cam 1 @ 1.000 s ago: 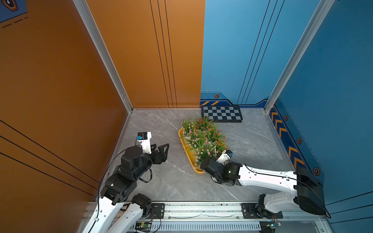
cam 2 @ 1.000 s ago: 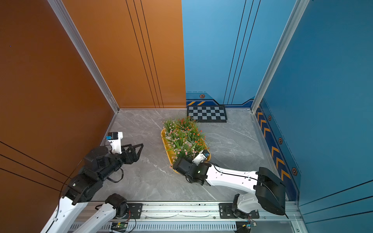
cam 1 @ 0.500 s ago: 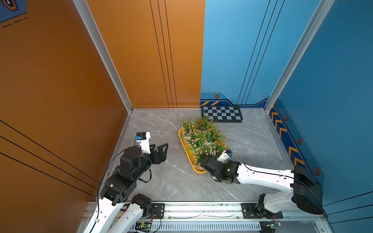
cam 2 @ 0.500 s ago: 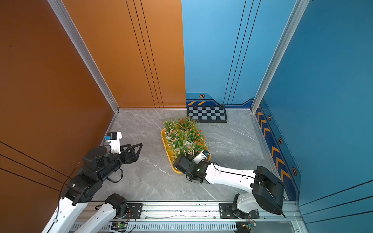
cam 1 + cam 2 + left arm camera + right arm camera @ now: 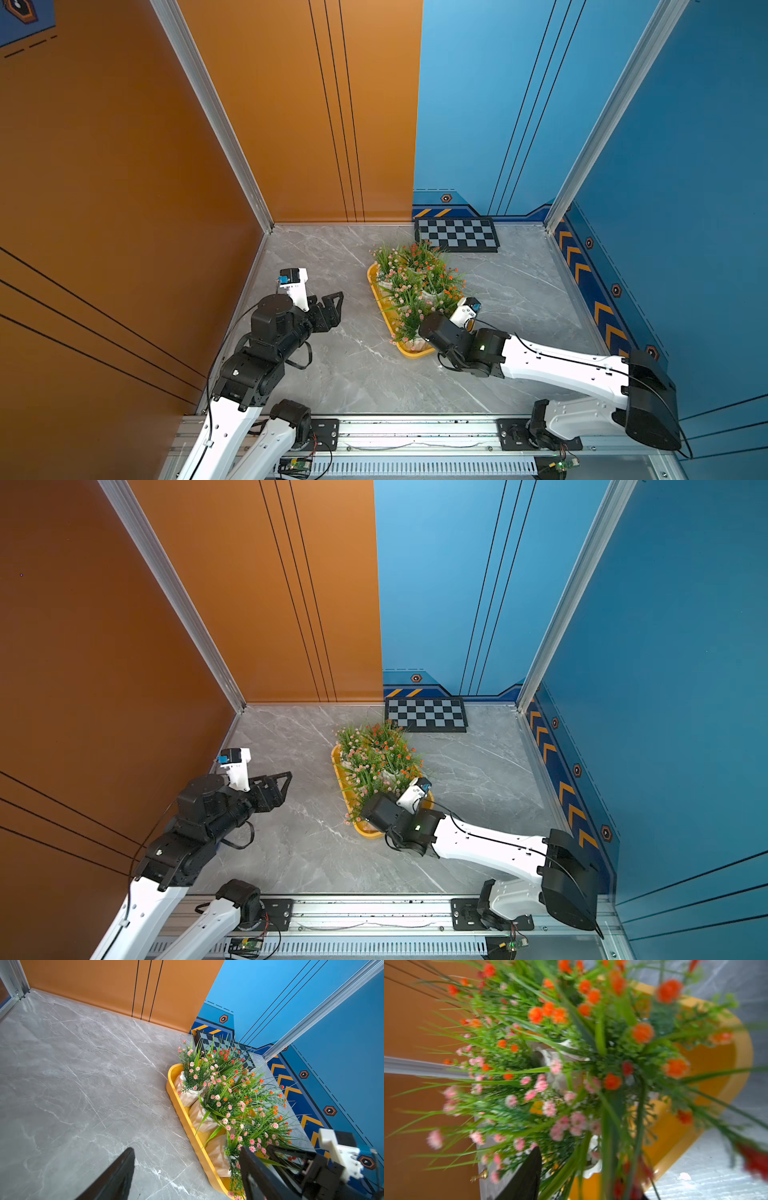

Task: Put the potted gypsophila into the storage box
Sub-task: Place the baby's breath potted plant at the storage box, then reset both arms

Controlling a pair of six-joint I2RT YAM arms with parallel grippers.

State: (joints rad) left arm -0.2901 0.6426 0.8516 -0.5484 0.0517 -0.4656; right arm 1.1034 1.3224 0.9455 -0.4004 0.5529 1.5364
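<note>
Several potted gypsophila [image 5: 415, 282] [image 5: 378, 754] stand packed in the yellow storage box [image 5: 409, 353] [image 5: 370, 833] at mid-floor. In the left wrist view the white pots [image 5: 199, 1115] line the box's rim [image 5: 182, 1113]. My right gripper [image 5: 411, 332] reaches in at the box's near end, its fingertips buried in foliage. The blurred right wrist view shows its jaws [image 5: 589, 1174] apart, with leaves and a white pot rim [image 5: 591, 1165] between them, over the box [image 5: 708, 1068]. My left gripper [image 5: 334, 307] [image 5: 186, 1149] hovers open and empty, left of the box.
A black-and-grey checkered board [image 5: 457, 234] lies against the back wall behind the box. Orange walls close the left side and blue walls the right. Grey marble floor [image 5: 353, 374] spreads between the left gripper and the box and in front of it.
The right gripper's jaws have parted around the nearest pot at the box's near end. The left arm has barely moved.
</note>
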